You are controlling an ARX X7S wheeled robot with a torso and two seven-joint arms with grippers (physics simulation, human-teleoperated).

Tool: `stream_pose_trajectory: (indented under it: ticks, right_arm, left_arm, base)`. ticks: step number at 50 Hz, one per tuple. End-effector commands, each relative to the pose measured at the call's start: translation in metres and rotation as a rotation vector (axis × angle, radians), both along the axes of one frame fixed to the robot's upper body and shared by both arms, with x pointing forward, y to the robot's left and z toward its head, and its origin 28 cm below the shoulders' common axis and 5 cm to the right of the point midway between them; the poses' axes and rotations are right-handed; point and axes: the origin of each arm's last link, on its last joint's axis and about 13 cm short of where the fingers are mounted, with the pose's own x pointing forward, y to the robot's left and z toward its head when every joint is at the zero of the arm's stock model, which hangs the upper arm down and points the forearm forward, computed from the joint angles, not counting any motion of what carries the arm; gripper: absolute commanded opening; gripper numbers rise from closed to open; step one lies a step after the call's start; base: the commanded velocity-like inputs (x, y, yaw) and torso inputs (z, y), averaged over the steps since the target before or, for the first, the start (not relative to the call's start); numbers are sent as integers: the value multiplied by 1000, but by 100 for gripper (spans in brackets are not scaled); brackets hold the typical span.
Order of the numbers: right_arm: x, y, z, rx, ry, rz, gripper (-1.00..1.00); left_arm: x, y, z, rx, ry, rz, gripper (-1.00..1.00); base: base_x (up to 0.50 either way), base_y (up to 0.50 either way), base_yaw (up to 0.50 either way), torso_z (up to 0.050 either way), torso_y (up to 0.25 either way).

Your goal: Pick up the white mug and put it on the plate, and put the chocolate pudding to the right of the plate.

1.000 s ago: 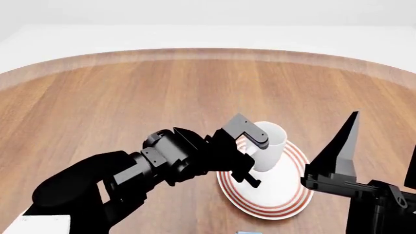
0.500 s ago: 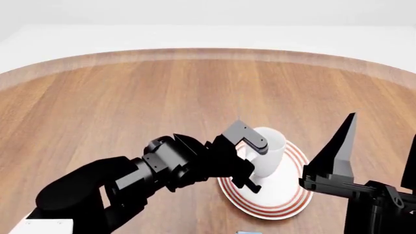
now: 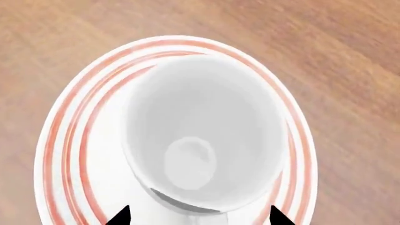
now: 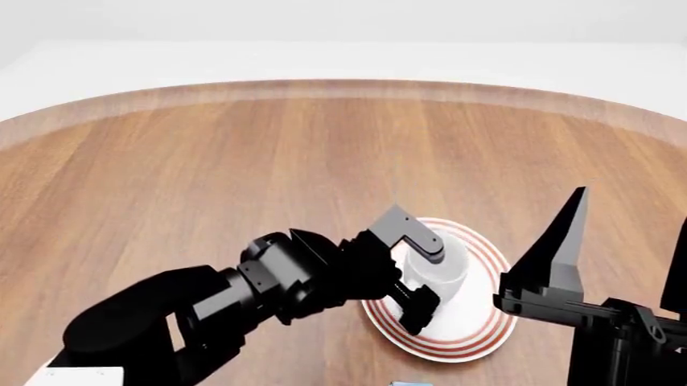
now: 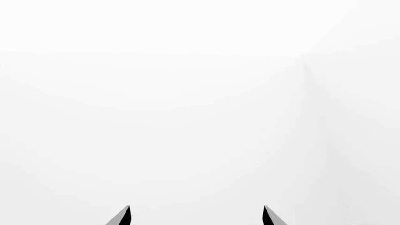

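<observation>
On the wooden table (image 4: 215, 177), the white mug (image 4: 442, 265) stands on the plate (image 4: 472, 326) — left jaws open around its handle, right jaws parted.

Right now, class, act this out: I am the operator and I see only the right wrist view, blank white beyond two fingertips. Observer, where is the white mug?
Observer: The white mug sits upright within the ringed rim of the plate.
Operator: Where is the left end effector?
Observer: The left end effector is at the mug's near side, one finger on each flank. I cannot tell whether it is gripping.
Operator: And my right arm?
Observer: The right end effector stands raised to the right of the plate, pointing up, away from the wooden table.
</observation>
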Motion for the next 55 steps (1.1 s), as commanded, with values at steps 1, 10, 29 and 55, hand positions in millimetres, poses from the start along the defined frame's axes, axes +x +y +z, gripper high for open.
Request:
stream_pose_trajectory:
  ticks: [1,10,29,55]
  right_arm:
    - [0,0,0,3,4,2,100]
    - [0,1,1,-5,3,3,100]
    - [0,3,0,-23,7,1,100]
    - [0,5,-2,-28,15,9,100]
  left_arm:
    - [-2,-1,-2,-4,-1,4,100]
    - [-5,-7,0,-5,-22,2,100]
    - [-19,10,7,35,-71,65,100]
    - [-72,29,42,-6,-192,15,100]
  base:
    - [0,0,0,0,0]
    - [0,0,0,0,0]
    - [0,0,0,0,0]
    - [0,0,0,0,0]
